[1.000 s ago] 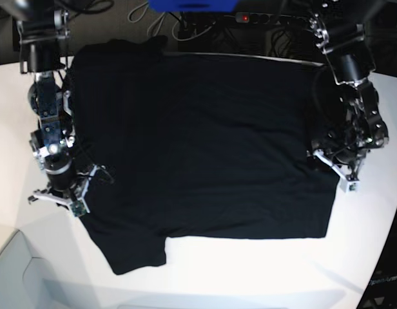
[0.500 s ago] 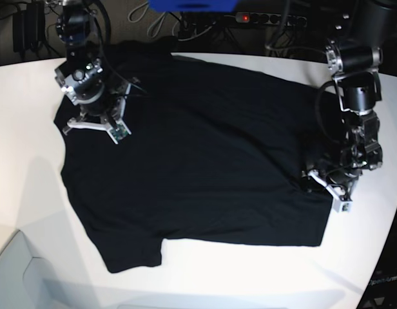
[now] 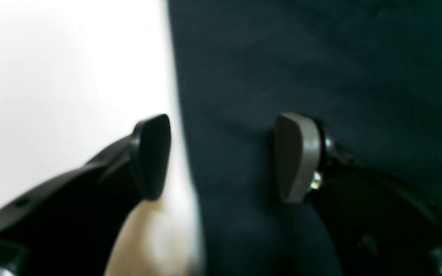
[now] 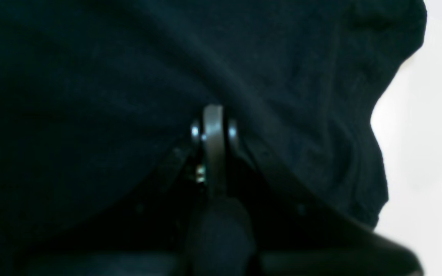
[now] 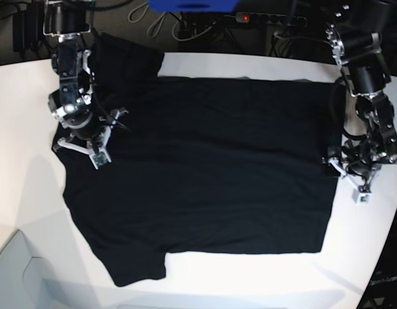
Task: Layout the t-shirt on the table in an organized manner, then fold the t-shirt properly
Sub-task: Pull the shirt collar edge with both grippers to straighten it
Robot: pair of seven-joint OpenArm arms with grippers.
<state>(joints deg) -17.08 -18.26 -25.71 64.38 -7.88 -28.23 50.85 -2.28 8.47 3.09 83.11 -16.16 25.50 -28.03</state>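
The t-shirt (image 5: 205, 161) lies spread flat on the white table (image 5: 24, 148), covering most of its middle from the far edge to close to the near edge. 1 short sleeve points toward the near edge on the base view's left, and another bunches at the far left corner of the cloth, beside the right arm. The hem runs down the side toward the left arm.

The right hand (image 4: 213, 126) sits on the cloth at the shirt's far-left part in the base view, its fingers pressed together with black fabric gathered around them. Folds of cloth radiate from the fingertips in the right wrist view, so it appears clamped on the t-shirt, though the pinch itself is dark and hard to make out.

The left hand (image 3: 225, 157) is at the shirt's hem edge, fingers apart. 1 finger (image 3: 152, 153) is over bare table just beside the cloth edge, the other (image 3: 296, 157) is over the black fabric, and the edge of the shirt runs between them.
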